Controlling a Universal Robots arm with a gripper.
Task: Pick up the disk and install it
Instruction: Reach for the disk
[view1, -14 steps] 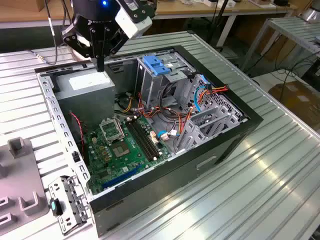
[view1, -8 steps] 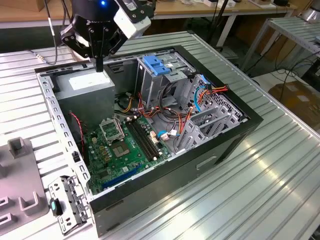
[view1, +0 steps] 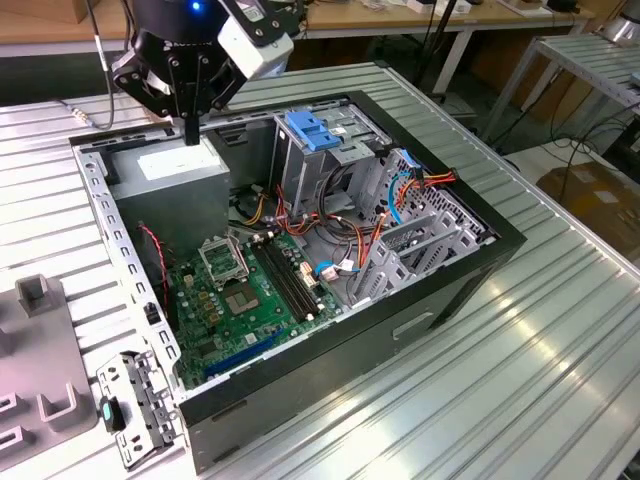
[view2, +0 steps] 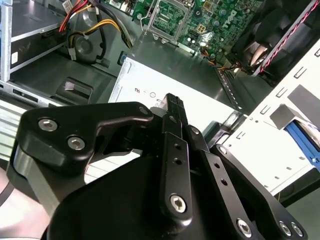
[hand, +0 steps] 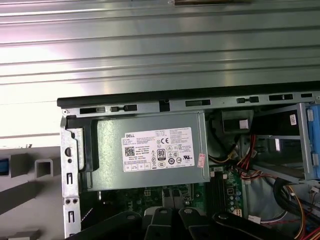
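My gripper (view1: 190, 135) hangs over the back left corner of the open computer case (view1: 420, 300), just above the grey power supply box (view1: 178, 168) with its white sticker. In the second wrist view the black fingers (view2: 175, 107) are pressed together with nothing between them, pointing at that box (view2: 170, 75). The disk is out of clear view. A sliver of blue (view2: 305, 132) shows beyond the case's perforated flange (view2: 270, 145), and I cannot tell what it is.
Inside the case lie the green motherboard (view1: 240, 290), a drive cage topped by a blue slotted bracket (view1: 315, 130), and loose red, orange and blue cables (view1: 400, 200). A grey fixture (view1: 40, 350) and a perforated metal plate (view1: 135, 400) rest on the ribbed table (view1: 560, 380).
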